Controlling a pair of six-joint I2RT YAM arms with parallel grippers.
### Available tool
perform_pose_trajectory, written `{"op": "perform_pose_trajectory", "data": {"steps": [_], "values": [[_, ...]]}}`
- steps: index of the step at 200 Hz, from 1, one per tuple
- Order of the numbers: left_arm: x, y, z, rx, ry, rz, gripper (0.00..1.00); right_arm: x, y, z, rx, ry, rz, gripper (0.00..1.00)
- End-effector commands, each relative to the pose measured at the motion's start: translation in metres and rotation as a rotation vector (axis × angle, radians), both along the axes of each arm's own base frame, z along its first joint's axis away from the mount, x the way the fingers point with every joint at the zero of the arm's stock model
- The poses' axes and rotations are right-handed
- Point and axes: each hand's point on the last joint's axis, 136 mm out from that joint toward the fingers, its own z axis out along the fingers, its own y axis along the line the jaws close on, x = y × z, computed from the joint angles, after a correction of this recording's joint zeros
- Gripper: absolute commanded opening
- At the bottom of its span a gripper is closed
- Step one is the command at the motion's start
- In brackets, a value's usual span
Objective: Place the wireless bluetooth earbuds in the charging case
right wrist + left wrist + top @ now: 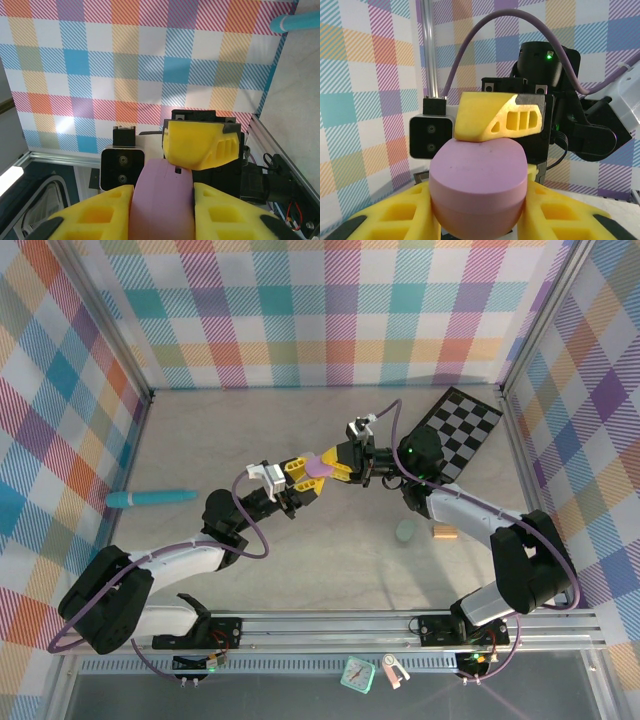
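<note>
You are holding the lilac charging case (479, 182) up above the desk (330, 570). Your left pincer (303, 471) and right pincer (338, 464) are both squeezing it from opposite sides, maybe for opening it. It is looking shut. Where the earbuds are hiding, you cannot tell.

Your charging case (320, 466) was lilac-pink, and the fingers of the left claw (300, 472) and the right claw (341, 462) were bright yellow, each on a black body trailing a purple cable (255, 540). The walls (300, 310) around you wore a pastel plaid of teal, orange, pink, purple and yellow-green hatched squares on white. On the pale beige worktop (330, 570) you had a black-and-white checkerboard (462, 430), a teal stick (150, 498), a small mint-green round piece (405, 531) and a tan block (443, 532).
</note>
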Motion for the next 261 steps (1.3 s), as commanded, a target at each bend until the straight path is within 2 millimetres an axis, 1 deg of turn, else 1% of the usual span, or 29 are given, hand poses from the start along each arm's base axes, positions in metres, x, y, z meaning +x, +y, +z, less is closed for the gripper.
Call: {"op": "perform_pose_trajectory", "data": {"steps": [1,14,22,39,41,44,53,58,70,84,95,112,131,140,159,181,261], "values": [[-0.015,-0.003,0.022,-0.029,-0.082,-0.068,0.3,0.005,0.0,0.014,0.016,-0.072,-0.034,0.46],[-0.016,-0.002,0.021,-0.026,-0.078,-0.068,0.3,0.004,-0.001,0.012,-0.006,-0.096,-0.044,0.57],[-0.016,-0.001,0.019,-0.022,-0.067,-0.063,0.3,0.005,-0.003,0.01,-0.026,-0.117,-0.056,0.62],[-0.018,0.002,0.016,-0.013,-0.052,-0.063,0.3,0.009,-0.013,0.001,-0.115,-0.165,-0.095,0.68],[-0.018,0.002,0.016,-0.013,-0.047,-0.065,0.3,0.01,-0.014,0.005,-0.115,-0.198,-0.104,0.69],[-0.018,0.002,0.015,-0.01,-0.045,-0.066,0.3,0.01,-0.016,0.006,-0.129,-0.23,-0.116,0.7],[-0.02,0.003,0.013,-0.006,-0.031,-0.072,0.3,0.01,-0.021,0.003,-0.201,-0.318,-0.143,0.75],[-0.022,0.003,0.012,-0.001,-0.021,-0.079,0.3,0.008,-0.024,0.002,-0.239,-0.374,-0.151,0.79],[-0.024,0.003,0.009,0.011,0.003,-0.092,0.3,0.0,-0.03,0.003,-0.298,-0.526,-0.143,0.82],[-0.026,0.003,0.008,0.018,0.035,-0.108,0.3,-0.012,-0.035,0.006,-0.369,-0.758,-0.128,0.84],[-0.029,0.002,0.009,0.019,0.049,-0.126,0.3,-0.02,-0.037,0.007,-0.418,-0.905,-0.112,0.85],[-0.034,0.0,0.01,0.02,0.075,-0.168,0.29,-0.036,-0.036,0.012,-0.433,-1.086,-0.054,0.86],[-0.038,-0.003,0.011,0.025,0.095,-0.209,0.29,-0.049,-0.029,0.014,-0.418,-1.284,-0.014,0.87],[-0.04,-0.004,0.012,0.026,0.101,-0.225,0.29,-0.048,-0.026,0.013,-0.438,-1.347,-0.016,0.87],[-0.042,-0.006,0.014,0.029,0.11,-0.249,0.28,-0.04,-0.024,0.006,-0.487,-1.377,-0.023,0.88],[-0.044,-0.006,0.016,0.021,0.113,-0.259,0.28,-0.032,-0.024,0.005,-0.509,-1.39,-0.046,0.88],[-0.046,-0.009,0.02,0.023,0.121,-0.288,0.28,-0.03,-0.026,-0.002,-0.545,-1.388,-0.038,0.89]]}}
